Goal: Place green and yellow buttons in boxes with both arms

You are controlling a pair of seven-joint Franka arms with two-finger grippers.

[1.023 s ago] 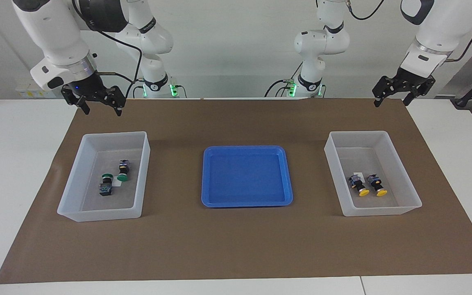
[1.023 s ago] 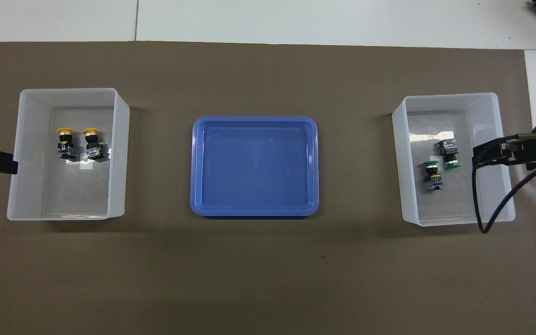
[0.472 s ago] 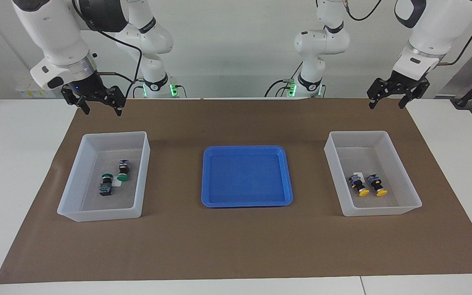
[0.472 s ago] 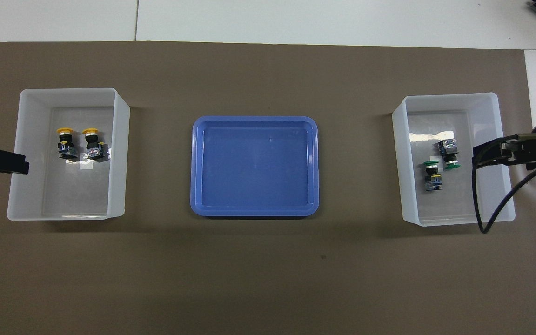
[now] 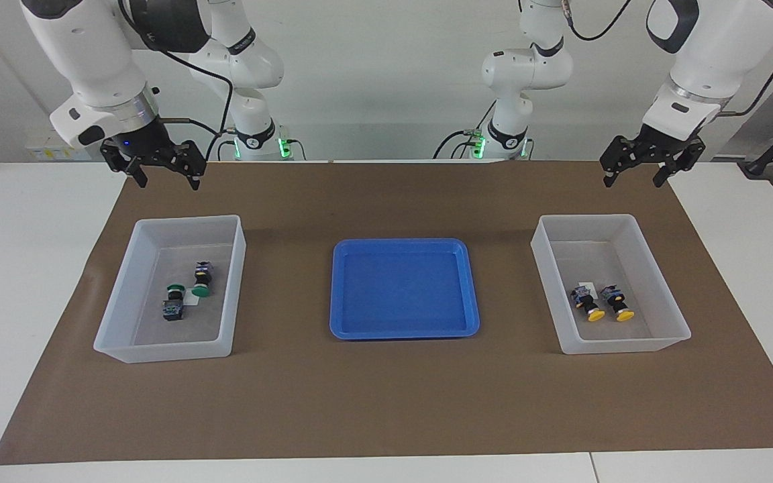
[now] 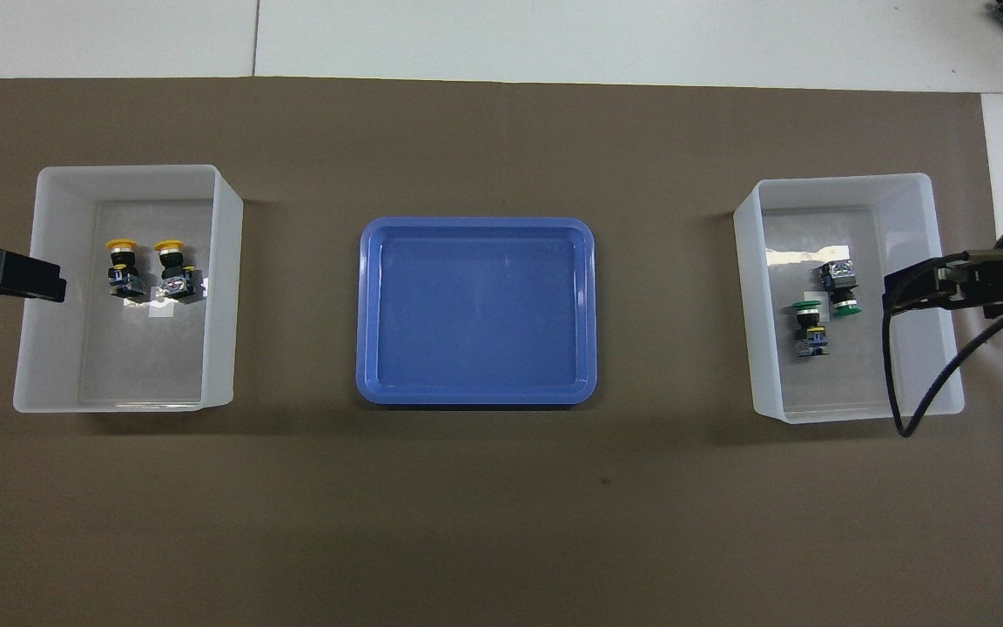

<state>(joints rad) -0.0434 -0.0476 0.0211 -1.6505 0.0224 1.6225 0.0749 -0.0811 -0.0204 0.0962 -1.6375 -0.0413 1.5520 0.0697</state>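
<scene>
Two green buttons [image 5: 200, 280] [image 5: 173, 303] lie in the box [image 5: 178, 221] toward the right arm's end of the table. Two yellow buttons [image 5: 588, 303] [image 5: 618, 303] lie side by side in the other box [image 5: 588, 220] toward the left arm's end. My right gripper [image 5: 167, 181] hangs open and holds nothing, high over the mat by the green buttons' box. My left gripper [image 5: 632, 180] is also open and holds nothing, up in the air by the outer edge of the yellow buttons' box. In the overhead view the green buttons [image 6: 841, 287] and yellow buttons [image 6: 123, 268] show uncovered.
A shallow blue tray [image 5: 403, 332] with nothing in it sits between the two boxes, on a brown mat [image 5: 386, 402] that covers most of the white table. A black cable [image 6: 893, 374] from the right arm loops over the green buttons' box.
My left gripper has shifted a little toward the middle of the table, over the outer edge of its box. The right arm and all the buttons have stayed still.
</scene>
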